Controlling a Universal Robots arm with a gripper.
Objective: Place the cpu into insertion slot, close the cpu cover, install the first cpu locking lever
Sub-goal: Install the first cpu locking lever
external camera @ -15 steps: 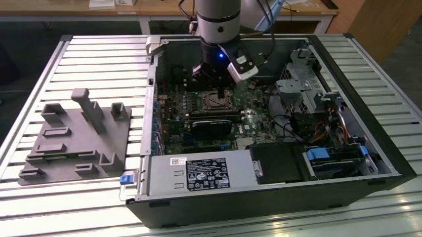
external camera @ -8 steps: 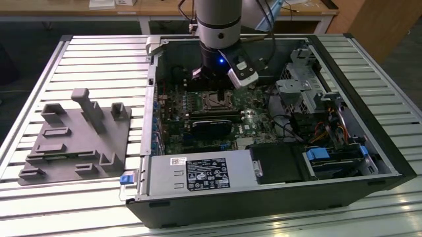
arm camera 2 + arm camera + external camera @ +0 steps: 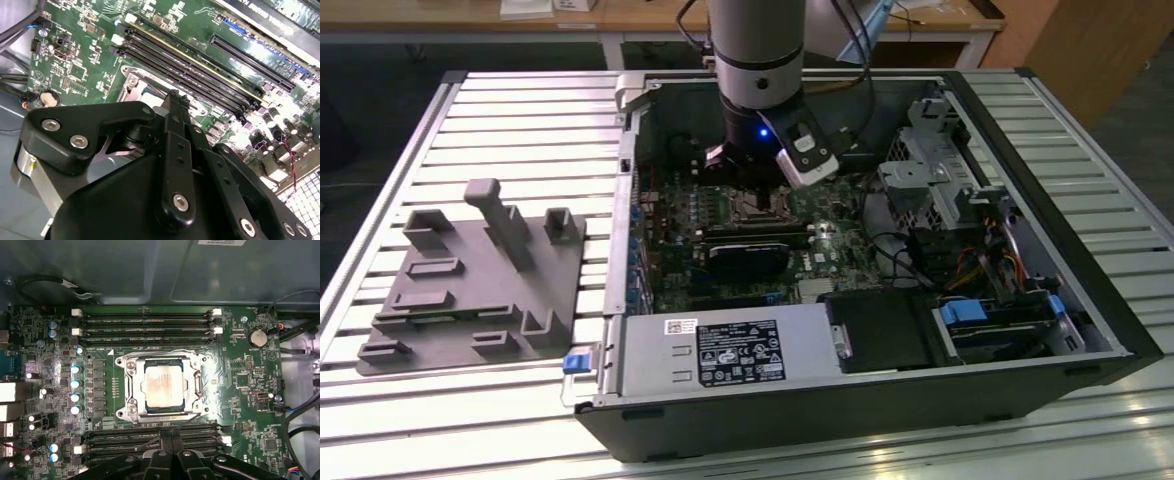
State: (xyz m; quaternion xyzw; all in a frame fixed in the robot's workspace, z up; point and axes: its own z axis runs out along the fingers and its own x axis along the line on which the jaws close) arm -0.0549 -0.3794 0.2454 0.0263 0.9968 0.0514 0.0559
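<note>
In the first wrist view the cpu (image 3: 162, 387), a pale silvery square chip, lies flat in the insertion slot (image 3: 125, 413) at the middle of the green motherboard. The silvery cpu cover (image 3: 132, 390) is down around it, framing the chip. A thin metal locking lever (image 3: 199, 385) runs along one side of the socket. My gripper (image 3: 170, 442) hovers just off the socket's edge over the memory slots, fingers pressed together with nothing between them. In the second wrist view the gripper (image 3: 177, 100) stands beside the socket (image 3: 142, 90). In the exterior view the gripper (image 3: 750, 178) hangs above the socket (image 3: 754, 207).
The motherboard sits inside an open black computer case (image 3: 1081, 300) on a slatted metal table. Long black memory slots (image 3: 145, 322) flank the socket. A power supply (image 3: 720, 352), drive cage (image 3: 927, 175) and cables (image 3: 987, 265) crowd the case. A grey fixture block (image 3: 474, 285) lies at the exterior view's left.
</note>
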